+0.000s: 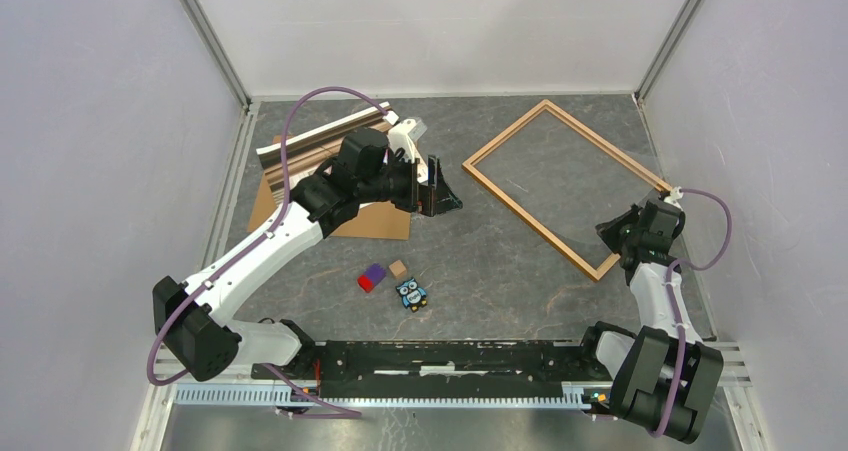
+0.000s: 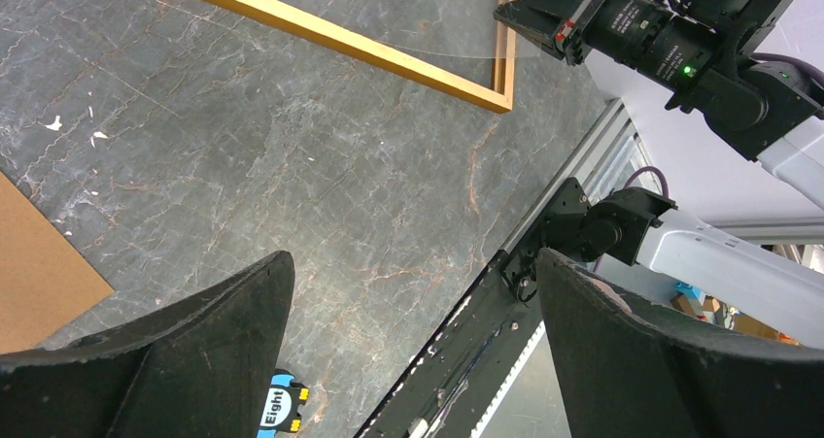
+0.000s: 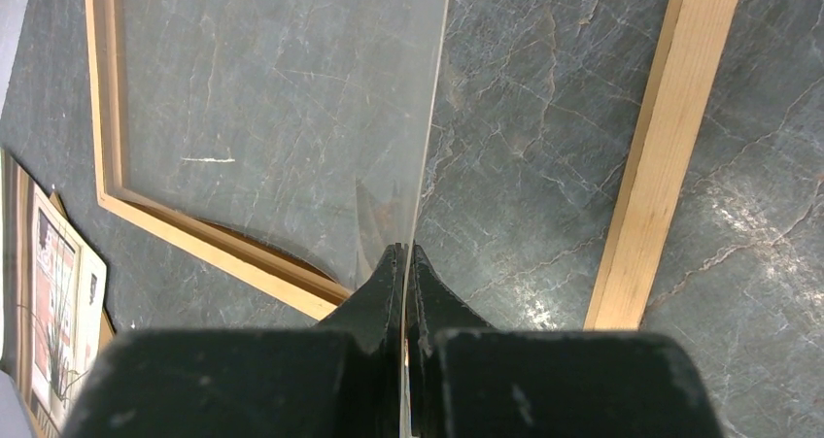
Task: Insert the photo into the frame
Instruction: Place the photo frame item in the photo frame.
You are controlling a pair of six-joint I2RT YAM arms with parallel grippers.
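Observation:
The frame [image 1: 570,186] of thin light-orange wood lies flat at the right of the table; it also shows in the wrist views, frame [image 3: 661,156] and frame [image 2: 340,35]. The photo [image 1: 310,143] lies at the back left on a brown cardboard board [image 1: 375,221], partly hidden by my left arm; the photo [image 3: 58,302] shows its dark spiky plant. My right gripper [image 3: 404,253] is shut on the edge of a clear sheet [image 3: 291,117] that spans the frame's opening, at the frame's near corner [image 1: 615,233]. My left gripper [image 2: 413,263] hangs open and empty over bare table beside the board [image 1: 440,196].
A purple-and-red block [image 1: 372,277], a tan cube [image 1: 398,268] and a blue owl toy [image 1: 411,294] lie near the front middle. White walls close in the table on three sides. The arms' black base rail [image 1: 450,356] runs along the near edge.

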